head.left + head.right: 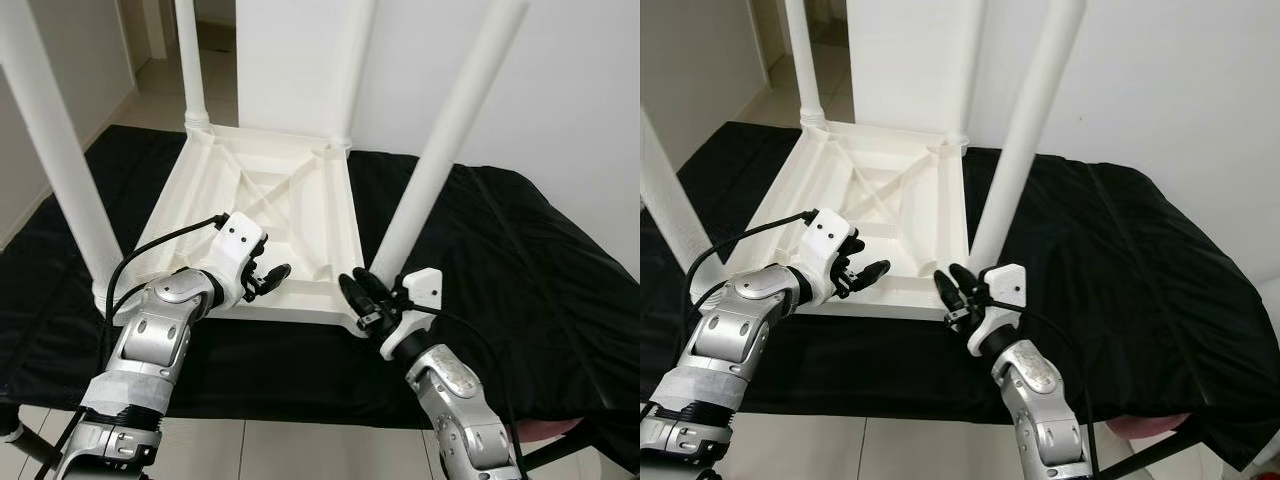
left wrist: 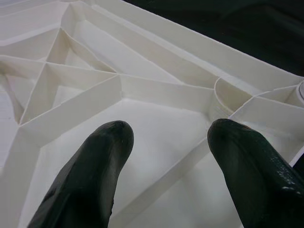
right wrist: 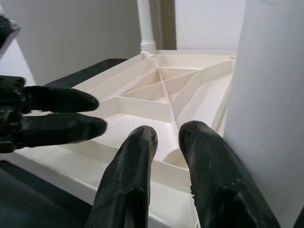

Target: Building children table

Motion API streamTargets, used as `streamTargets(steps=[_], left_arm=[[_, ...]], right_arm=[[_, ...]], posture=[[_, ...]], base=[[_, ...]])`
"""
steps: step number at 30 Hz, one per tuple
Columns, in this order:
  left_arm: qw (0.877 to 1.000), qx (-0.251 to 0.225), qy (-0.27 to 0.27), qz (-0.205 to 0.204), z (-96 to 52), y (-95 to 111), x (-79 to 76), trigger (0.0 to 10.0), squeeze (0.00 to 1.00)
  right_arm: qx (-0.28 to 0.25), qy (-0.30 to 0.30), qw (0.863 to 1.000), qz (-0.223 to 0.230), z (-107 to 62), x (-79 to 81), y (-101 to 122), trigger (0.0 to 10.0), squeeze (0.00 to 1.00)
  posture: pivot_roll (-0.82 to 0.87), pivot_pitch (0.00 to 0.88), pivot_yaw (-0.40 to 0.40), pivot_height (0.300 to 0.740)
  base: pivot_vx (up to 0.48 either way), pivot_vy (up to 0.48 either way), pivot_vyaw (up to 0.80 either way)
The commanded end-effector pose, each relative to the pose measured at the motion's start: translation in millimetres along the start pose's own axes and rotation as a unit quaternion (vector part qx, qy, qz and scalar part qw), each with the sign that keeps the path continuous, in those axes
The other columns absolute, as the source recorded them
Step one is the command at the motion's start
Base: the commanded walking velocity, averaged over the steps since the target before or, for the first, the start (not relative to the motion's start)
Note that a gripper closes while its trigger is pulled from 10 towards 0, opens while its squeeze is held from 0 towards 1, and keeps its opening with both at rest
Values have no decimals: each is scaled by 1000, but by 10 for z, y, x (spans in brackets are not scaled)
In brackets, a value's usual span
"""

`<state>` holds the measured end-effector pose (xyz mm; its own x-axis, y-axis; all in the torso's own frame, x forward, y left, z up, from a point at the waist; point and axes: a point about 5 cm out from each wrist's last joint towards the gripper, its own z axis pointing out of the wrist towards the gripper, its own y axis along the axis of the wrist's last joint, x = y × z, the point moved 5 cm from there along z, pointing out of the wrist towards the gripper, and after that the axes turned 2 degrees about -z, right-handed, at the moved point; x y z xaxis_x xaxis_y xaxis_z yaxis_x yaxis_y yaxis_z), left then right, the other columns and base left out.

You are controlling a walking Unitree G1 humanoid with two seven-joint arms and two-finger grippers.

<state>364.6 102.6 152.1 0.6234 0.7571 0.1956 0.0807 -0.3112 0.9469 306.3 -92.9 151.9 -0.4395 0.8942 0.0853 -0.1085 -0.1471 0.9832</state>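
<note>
White plastic table (image 1: 262, 215) lies upside down on black cloth (image 1: 520, 260), four legs up. Left gripper (image 1: 270, 275) spread open over near rim; right gripper (image 1: 362, 295) nearly closed, empty, beside near-right leg (image 1: 440, 150). Looks light, rigid, slick; grip rim or ribs.

Across the middle of your frame lies a black cloth (image 1: 540, 270), creased at the right and hanging over the near edge. A white wall (image 1: 590, 90) fills your upper right. Pale floor tiles (image 1: 160, 100) show at your upper left and along the bottom (image 1: 290, 450).
</note>
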Motion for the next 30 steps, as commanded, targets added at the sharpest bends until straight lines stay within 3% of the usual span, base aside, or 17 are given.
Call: streamTargets(steps=[1,6,10,12,15,19,21,23,30], left_arm=[[992,-5,122,11,-29,8,205,10000,0],[995,-2,97,19,-53,-25,101,10000,0],[996,0,85,21,-57,-41,56,10000,0],[998,0,53,27,-69,-63,-60,10000,0],[999,1,34,30,-78,-76,-128,10000,0],[999,-2,15,37,-93,-78,-207,10000,0],[998,-21,-28,48,-127,-27,-382,10000,0],[997,-36,-46,54,-150,21,-461,10000,0],[989,-98,-111,31,-275,223,-736,10000,0]], right_arm=[[-7,-46,999,-9,-64,-199,24,10000,0],[-8,-115,993,-29,-161,-505,27,10000,0],[-8,-129,991,-36,-175,-577,34,10000,0],[-6,-158,986,-46,-208,-719,36,10000,0],[-6,-165,985,-51,-221,-760,42,10000,0],[-6,-166,985,-50,-228,-771,44,10000,0],[-8,-124,991,-41,-176,-588,44,10000,0],[-8,-107,993,-38,-154,-507,37,10000,0],[-5,-83,996,-30,-106,-352,-10,10000,0]], posture=[[11,0,-90,740],[5,0,-83,740],[5,0,-82,740],[5,0,-83,740],[5,0,-85,740],[6,0,-87,740],[7,0,-90,740],[9,0,-92,740],[13,0,-95,740]], base=[[0,0,0],[0,0,0],[0,0,0],[0,0,0],[0,0,0],[0,0,0],[0,0,0],[0,0,0],[0,0,0]])
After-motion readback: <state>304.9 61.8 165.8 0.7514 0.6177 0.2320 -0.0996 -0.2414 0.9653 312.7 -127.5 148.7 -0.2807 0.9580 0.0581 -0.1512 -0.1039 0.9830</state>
